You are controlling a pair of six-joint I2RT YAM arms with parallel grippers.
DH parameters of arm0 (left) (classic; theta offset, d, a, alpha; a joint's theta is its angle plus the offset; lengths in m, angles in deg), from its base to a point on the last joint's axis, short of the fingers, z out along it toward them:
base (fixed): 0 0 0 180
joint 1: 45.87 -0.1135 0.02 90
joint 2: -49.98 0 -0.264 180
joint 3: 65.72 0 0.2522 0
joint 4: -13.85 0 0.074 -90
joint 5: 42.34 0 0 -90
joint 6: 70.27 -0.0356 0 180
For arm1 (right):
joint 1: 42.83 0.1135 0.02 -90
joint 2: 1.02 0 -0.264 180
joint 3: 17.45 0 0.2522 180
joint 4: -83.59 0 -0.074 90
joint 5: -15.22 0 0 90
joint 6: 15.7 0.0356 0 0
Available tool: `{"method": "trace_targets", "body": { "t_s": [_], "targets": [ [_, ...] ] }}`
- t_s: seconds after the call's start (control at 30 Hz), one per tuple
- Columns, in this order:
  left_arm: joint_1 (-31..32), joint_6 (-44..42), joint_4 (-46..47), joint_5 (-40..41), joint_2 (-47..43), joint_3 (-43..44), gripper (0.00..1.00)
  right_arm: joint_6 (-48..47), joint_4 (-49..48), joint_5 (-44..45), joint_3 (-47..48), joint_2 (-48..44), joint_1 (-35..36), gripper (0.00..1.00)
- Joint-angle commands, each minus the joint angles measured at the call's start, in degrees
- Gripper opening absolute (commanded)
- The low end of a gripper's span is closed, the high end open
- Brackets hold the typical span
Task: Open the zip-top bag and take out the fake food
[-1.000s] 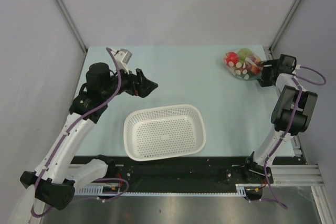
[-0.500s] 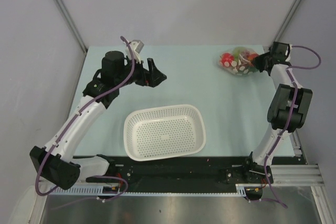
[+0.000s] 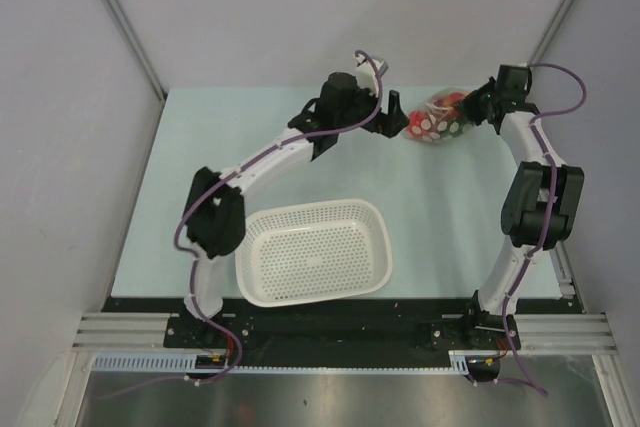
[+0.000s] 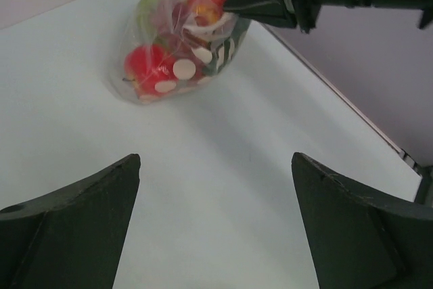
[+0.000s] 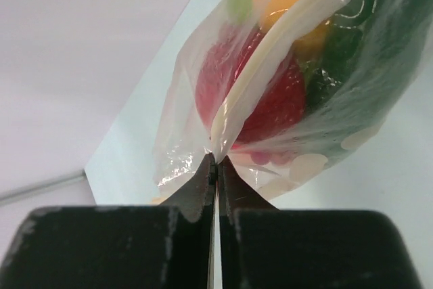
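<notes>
**Bag pinched at one edge, second tool lining up**

The right tool [image 5: 216, 167] is clamped on the end of the zip strip [image 5: 270, 59] of the zip-top bag [image 4: 176, 45]. The bag rests at the far right of the tabletop [image 3: 180, 177] with the fake food [image 4: 152, 65] sealed inside. The left tool [image 4: 215, 187] hangs spread wide, near the bag but apart from it. To my eye the opening step is in hand. Next, the left tool must catch the opposite lip and pull.
</notes>
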Motion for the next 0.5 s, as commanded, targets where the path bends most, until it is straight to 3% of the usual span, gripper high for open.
{"method": "trace_targets", "body": {
  "t_s": [0.0, 0.03, 0.17, 0.47],
  "targets": [
    [0.18, 0.55, -0.8, 0.58, 13.8, 16.98, 0.96, -2.02, 1.56, -5.11, 2.55, -2.63, 2.57, 0.0],
    [0.18, 1.43, -1.6, 0.49, 15.91, 23.1, 0.96, -2.81, 1.83, -6.33, 2.28, -3.16, 2.84, 0.0],
    [0.18, 9.93, -5.3, 1.36, 24.53, 34.49, 0.96, -2.73, 0.52, -7.92, -1.66, -5.26, 4.16, 0.01],
    [0.09, 28.04, 5.42, 3.12, 27.79, 31.25, 0.95, 0.96, -0.97, -8.89, -5.62, -8.34, 7.06, 0.04]
  ]
}}
